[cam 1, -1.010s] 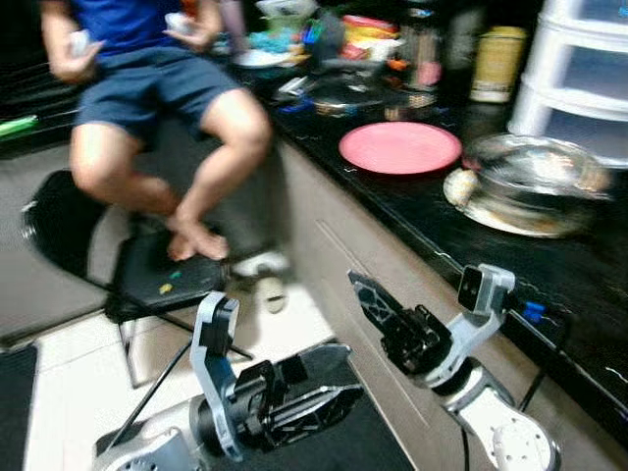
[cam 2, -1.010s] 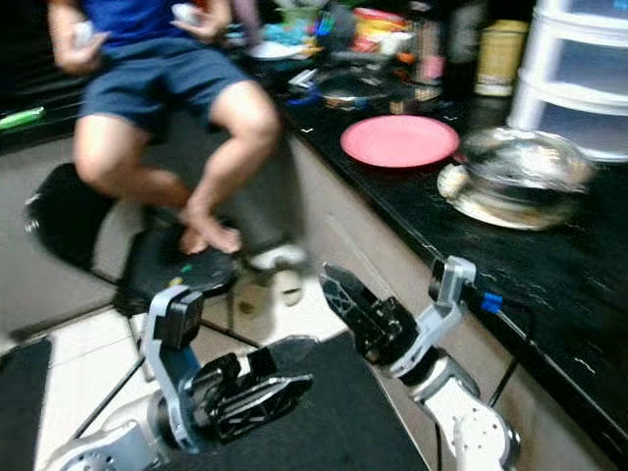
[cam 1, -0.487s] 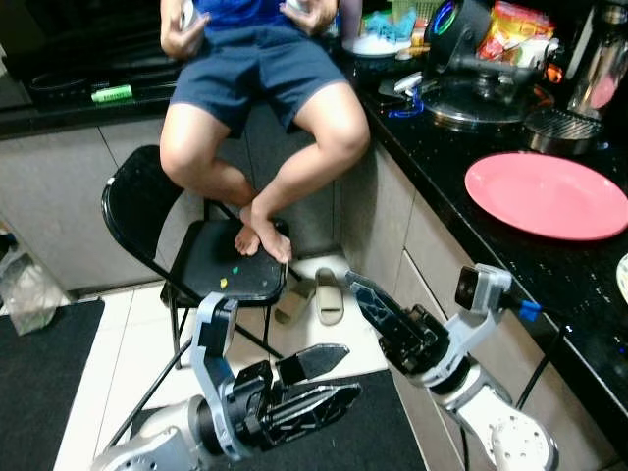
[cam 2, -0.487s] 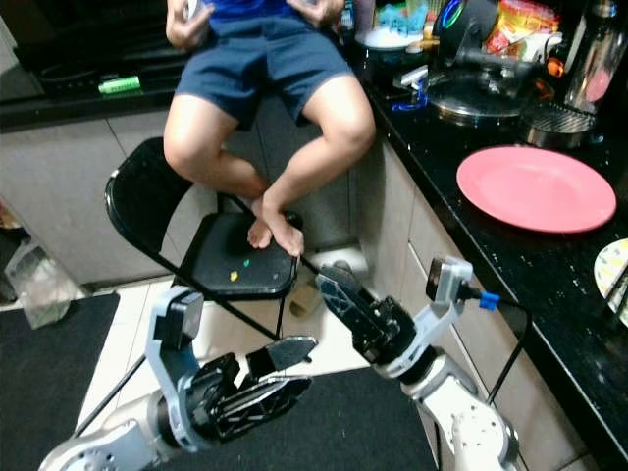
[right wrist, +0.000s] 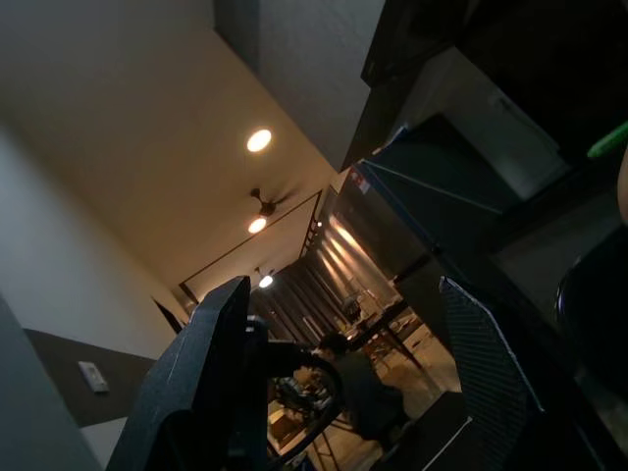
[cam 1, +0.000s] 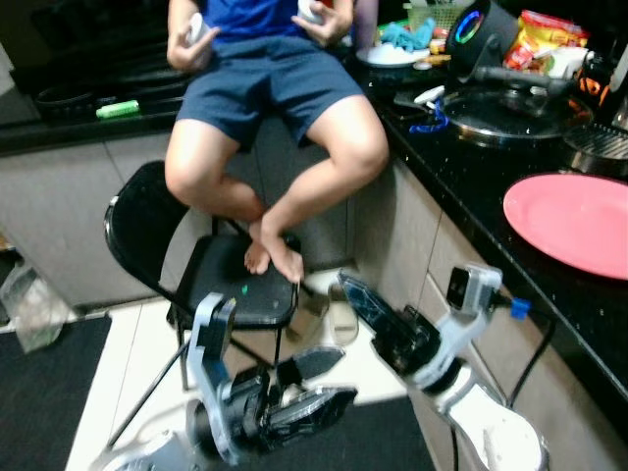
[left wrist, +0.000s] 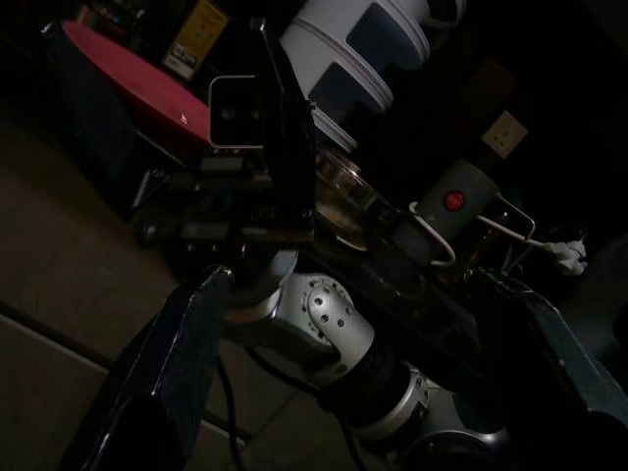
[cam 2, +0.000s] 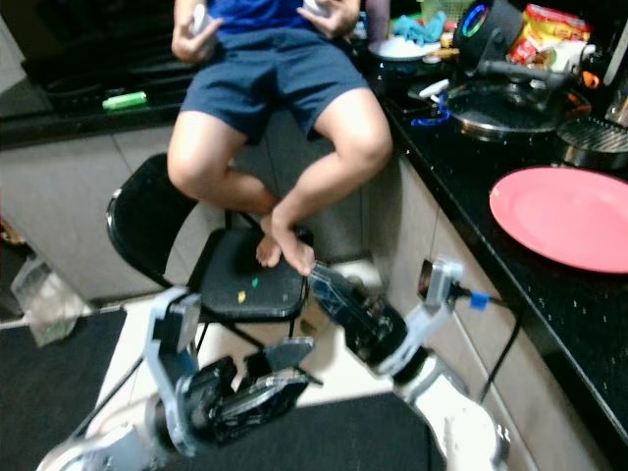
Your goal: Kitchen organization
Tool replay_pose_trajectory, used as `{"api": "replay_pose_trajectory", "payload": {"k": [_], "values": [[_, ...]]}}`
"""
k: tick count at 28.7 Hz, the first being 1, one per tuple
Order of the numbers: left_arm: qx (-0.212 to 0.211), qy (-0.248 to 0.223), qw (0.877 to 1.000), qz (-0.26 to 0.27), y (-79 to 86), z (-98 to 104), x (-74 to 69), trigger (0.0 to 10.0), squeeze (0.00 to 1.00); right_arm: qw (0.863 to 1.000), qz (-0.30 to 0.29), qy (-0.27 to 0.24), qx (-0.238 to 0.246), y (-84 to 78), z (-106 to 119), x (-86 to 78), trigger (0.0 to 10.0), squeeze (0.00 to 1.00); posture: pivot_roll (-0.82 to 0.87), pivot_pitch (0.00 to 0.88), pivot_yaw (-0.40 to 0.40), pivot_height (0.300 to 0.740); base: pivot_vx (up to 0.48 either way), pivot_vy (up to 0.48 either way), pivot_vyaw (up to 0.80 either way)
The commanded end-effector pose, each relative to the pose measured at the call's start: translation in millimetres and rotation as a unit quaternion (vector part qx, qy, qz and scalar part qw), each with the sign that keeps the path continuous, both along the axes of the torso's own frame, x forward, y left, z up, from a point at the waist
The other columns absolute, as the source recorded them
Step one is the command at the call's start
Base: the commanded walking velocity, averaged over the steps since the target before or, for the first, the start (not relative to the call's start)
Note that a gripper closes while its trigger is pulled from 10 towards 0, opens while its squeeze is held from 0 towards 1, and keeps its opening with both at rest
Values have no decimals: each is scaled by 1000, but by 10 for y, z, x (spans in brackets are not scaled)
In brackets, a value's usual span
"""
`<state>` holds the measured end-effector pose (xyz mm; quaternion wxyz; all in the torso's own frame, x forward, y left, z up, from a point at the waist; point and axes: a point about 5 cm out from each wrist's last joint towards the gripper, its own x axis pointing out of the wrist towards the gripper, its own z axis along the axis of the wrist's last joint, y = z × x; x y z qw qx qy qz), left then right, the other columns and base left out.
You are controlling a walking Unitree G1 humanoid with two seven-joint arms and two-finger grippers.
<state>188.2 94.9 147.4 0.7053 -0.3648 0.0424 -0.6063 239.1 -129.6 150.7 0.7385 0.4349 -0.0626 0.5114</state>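
A pink plate (cam 1: 574, 221) lies on the black counter (cam 1: 461, 182) at the right, behind it a lidded pan (cam 1: 500, 98) and packets of food. My left gripper (cam 1: 345, 379) is held low over the floor, open and holding nothing. My right gripper (cam 1: 355, 297) points up and to the left beside the cabinet front, also open and holding nothing. In the left wrist view the two fingers (left wrist: 167, 383) stand wide apart, with my right arm (left wrist: 324, 334) and the plate (left wrist: 128, 88) beyond them. The right wrist view looks upward between its spread fingers (right wrist: 196, 383).
A person sits on the counter corner with bare feet on a black folding chair (cam 1: 235, 285). Slippers (cam 1: 332, 312) lie beside the chair. A dark mat (cam 1: 39, 383) covers the floor at the left, next to a plastic bag (cam 1: 25, 304). A green object (cam 1: 118, 108) lies on the back counter.
The camera has swung left and is still moving, so the plate now sits further right in the picture. Both grippers keep about the same pose and stay open.
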Motion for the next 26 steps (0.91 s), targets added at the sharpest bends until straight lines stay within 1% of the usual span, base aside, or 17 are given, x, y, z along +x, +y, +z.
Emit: {"api": "replay_pose_trajectory", "payload": {"k": [1, 16, 18, 20, 23, 26], "values": [[8, -1, 1000, -1, 26, -7, -15, 10000, 0, 1000, 8, 4, 5, 64, -4, -2, 10000, 0, -39, 0, 58, 740, 322, 0, 0], [10, -2, 1000, -3, 22, -5, -14, 10000, 0, 1000, -3, 11, -1, 68, -8, 22, 10000, 0, -39, 0, 60, 740, 322, 0, 0], [11, 0, 1000, -3, 21, -7, -12, 10000, 0, 1000, -11, 9, 3, 51, 3, 31, 10000, 0, -39, 0, 60, 740, 0, 0, 0], [12, 1, 1000, -3, 19, -8, -10, 10000, 0, 1000, -20, 2, 6, 28, 31, 37, 10000, 0, -38, 0, 61, 740, 0, 0, 0], [15, 1, 1000, -4, 18, -5, -6, 10000, 0, 999, -40, -26, 18, -24, 176, 44, 10000, 0, -40, 0, 62, 740, 0, 0, 0], [17, 0, 1000, -5, 19, -7, 1, 10000, 0, 997, -41, -55, 19, -5, 342, 44, 10000, 0, -43, 0, 65, 740, 0, 0, 0]]}}
